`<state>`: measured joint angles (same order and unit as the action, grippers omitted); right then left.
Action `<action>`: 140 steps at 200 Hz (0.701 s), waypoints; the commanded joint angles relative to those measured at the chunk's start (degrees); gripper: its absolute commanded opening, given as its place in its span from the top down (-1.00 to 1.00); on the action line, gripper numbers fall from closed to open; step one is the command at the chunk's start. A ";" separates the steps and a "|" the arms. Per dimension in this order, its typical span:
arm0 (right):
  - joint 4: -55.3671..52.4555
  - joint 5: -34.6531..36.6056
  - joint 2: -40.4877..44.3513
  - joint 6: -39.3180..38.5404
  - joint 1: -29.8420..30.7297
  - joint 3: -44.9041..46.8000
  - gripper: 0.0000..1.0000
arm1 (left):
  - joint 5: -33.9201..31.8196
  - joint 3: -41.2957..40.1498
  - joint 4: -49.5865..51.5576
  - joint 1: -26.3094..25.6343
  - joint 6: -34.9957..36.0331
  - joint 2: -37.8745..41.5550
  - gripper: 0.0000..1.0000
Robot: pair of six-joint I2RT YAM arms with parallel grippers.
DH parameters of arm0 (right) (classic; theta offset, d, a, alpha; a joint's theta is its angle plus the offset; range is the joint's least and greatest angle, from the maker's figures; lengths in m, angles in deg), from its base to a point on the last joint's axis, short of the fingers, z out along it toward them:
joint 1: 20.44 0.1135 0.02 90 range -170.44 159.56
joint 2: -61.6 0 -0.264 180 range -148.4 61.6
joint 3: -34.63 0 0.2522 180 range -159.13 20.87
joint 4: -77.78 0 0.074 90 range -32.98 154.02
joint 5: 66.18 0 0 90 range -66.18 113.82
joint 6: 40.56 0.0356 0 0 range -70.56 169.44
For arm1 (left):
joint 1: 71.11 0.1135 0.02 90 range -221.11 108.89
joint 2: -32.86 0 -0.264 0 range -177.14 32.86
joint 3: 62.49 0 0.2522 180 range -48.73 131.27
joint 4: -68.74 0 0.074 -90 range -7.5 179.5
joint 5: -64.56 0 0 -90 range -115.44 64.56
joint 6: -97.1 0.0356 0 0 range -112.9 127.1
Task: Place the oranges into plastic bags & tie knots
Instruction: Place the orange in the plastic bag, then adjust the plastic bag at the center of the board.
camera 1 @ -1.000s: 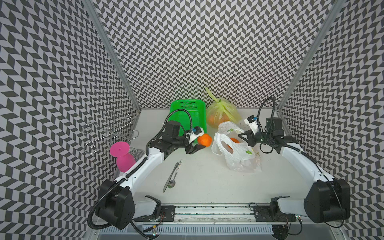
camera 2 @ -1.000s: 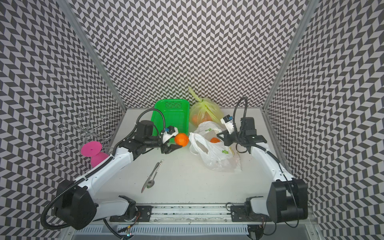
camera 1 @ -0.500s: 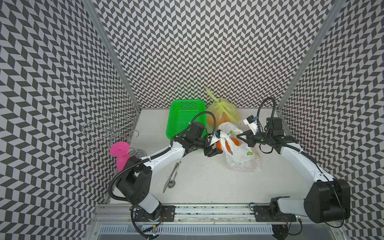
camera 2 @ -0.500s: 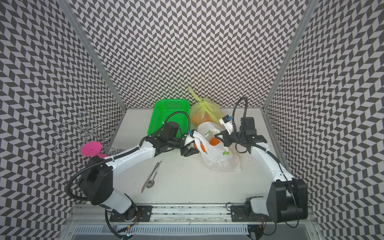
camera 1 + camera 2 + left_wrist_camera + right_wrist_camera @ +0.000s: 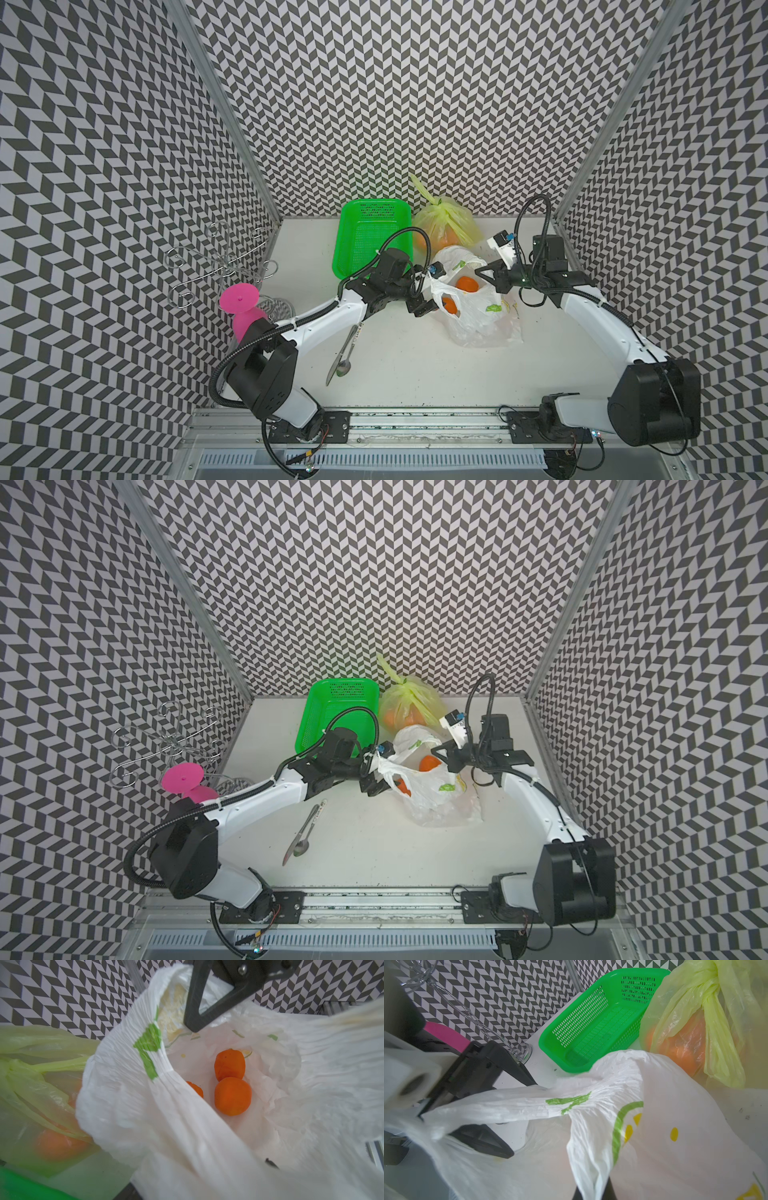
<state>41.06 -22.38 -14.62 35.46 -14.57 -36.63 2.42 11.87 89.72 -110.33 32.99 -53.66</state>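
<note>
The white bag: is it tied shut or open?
Open. In the left wrist view the white bag gapes wide, three oranges lying loose inside.

Black-and-white chevron walls (image 5: 374, 104) enclose a white tabletop (image 5: 415, 365) on three sides, evenly lit

Both top views high, facing back wall (image 5: 395, 104), wrist views close, sharing white bag (image 5: 187, 1136).

white table (image 5: 415, 374) | lying on it: green basket (image 5: 341, 249); yellow-green bag (image 5: 446, 220); white bag (image 5: 482, 316); knife (image 5: 332, 374); spoon (image 5: 343, 368)
</note>
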 commanded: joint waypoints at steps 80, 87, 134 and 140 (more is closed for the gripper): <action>-0.97 -0.41 -0.41 -4.00 0.19 -1.83 1.00 | 8.99 0.37 7.86 10.08 7.59 12.99 -0.59; -0.95 -0.90 -0.41 -3.97 0.20 -1.70 1.00 | 7.60 0.14 6.12 10.11 7.34 13.00 -0.60; 0.11 -2.41 0.31 -3.95 0.19 -0.56 1.00 | 6.16 8.43 7.15 8.04 12.37 3.07 -0.60; 0.20 -2.49 0.29 -3.91 0.20 -0.49 1.00 | 6.62 9.61 7.68 7.92 12.78 1.74 -0.59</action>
<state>39.62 -22.90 -14.62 32.79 -14.57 -36.85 8.65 16.29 95.49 -101.26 41.49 -47.15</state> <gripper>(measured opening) 0.048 0.801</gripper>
